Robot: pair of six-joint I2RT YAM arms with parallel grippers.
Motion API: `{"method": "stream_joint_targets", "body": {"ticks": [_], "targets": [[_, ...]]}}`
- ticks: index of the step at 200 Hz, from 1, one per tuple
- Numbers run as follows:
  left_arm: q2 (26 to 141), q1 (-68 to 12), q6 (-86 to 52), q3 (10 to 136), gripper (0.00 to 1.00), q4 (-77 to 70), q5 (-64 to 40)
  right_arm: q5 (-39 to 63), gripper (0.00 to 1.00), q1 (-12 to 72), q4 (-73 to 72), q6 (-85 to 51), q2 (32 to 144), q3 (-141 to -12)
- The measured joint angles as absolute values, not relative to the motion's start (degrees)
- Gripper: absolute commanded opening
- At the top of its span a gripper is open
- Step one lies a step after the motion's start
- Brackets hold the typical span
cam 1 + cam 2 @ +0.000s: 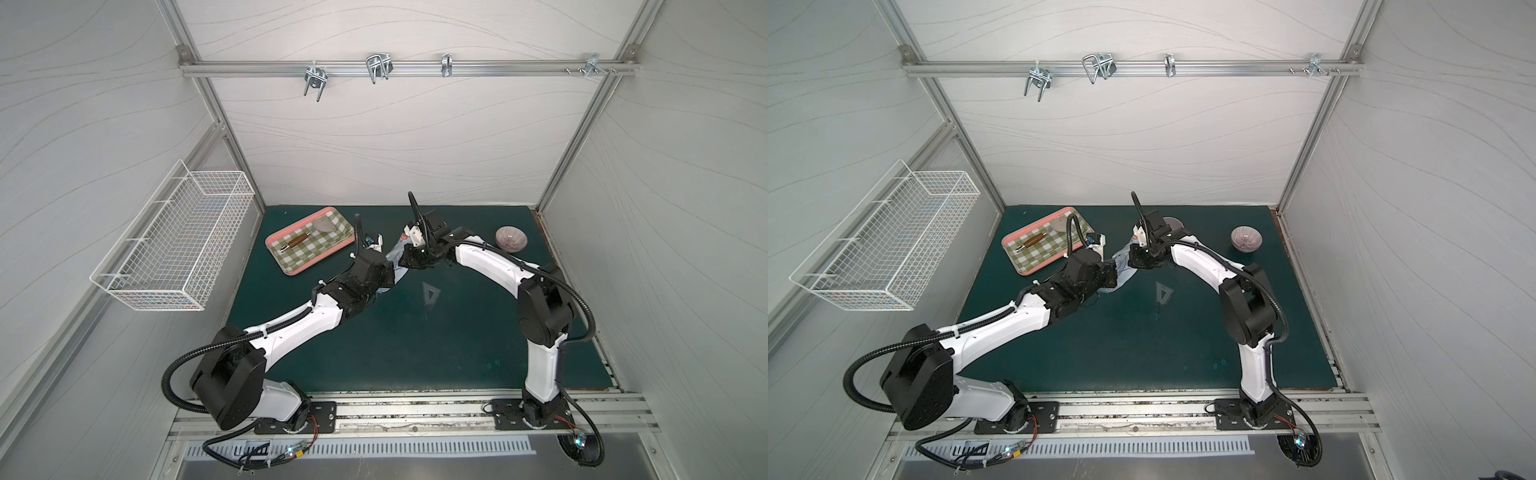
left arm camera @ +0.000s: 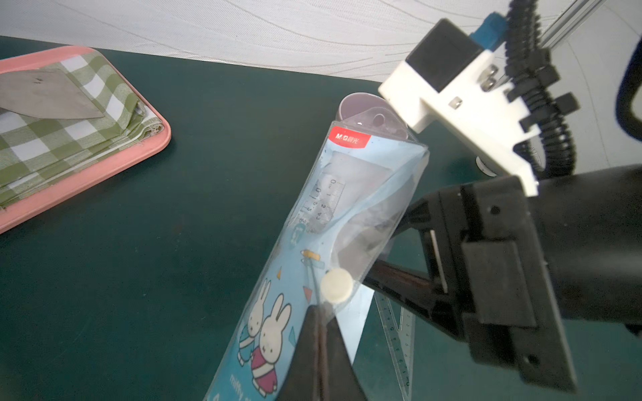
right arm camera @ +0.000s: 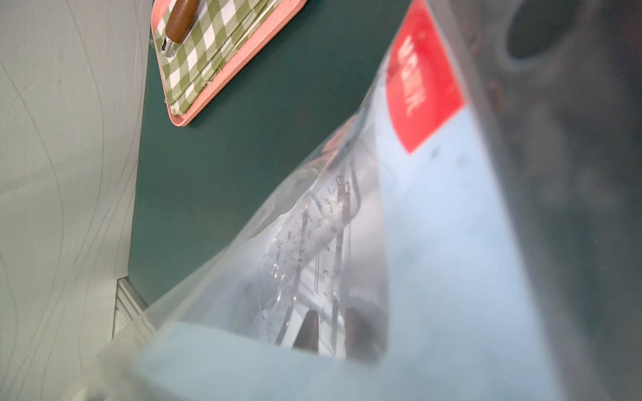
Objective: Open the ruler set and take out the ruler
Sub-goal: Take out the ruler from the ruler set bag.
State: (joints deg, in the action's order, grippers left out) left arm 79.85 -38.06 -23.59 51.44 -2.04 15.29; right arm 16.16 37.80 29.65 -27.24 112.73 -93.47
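Bare green table (image 1: 395,353) fills the lower half in both top views. Just above it, centre frame, a clear set square (image 1: 432,294) lies flat on the table, below the right arm's wrist. Centre frame, both arms meet on the ruler set (image 2: 295,250), held between them at a tilt, with the red label end pointing away from the left tool (image 2: 321,312). That tool is pinched tight on the sleeve edge, right by the white snap button (image 2: 336,286). The right tool (image 3: 333,331) has its tips pushed into the sleeve, jaws narrow, with the clear ruler (image 3: 326,250) between them; can't tell if it's actually clamped. Further back, left of centre, is the pink-rimmed tray (image 2: 114,168) with a checked cloth. Right of centre is the bowl (image 1: 511,239). The wire basket (image 1: 174,241) hangs on the left wall, and the hooks (image 1: 378,66) sit on the back rail at the top of frame.
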Motion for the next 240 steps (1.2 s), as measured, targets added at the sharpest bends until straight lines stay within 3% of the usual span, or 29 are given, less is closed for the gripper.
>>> {"method": "stream_joint_targets", "body": {"ticks": [39, 137, 240], "targets": [[79.9, -38.3, -23.6, 51.4, 0.0, -2.4, 15.6, 16.5, 0.19, 37.8, 29.6, -27.5, 112.8, -93.8], [80.7, -38.6, -23.8, 51.4, 0.0, -2.4, 16.3, 17.4, 0.03, 37.8, 29.2, -28.1, 112.8, -93.8], [86.4, -38.8, -25.0, 53.8, 0.0, -2.0, 19.6, 15.9, 0.02, 37.5, 30.6, -27.5, 112.7, -93.8]]}}
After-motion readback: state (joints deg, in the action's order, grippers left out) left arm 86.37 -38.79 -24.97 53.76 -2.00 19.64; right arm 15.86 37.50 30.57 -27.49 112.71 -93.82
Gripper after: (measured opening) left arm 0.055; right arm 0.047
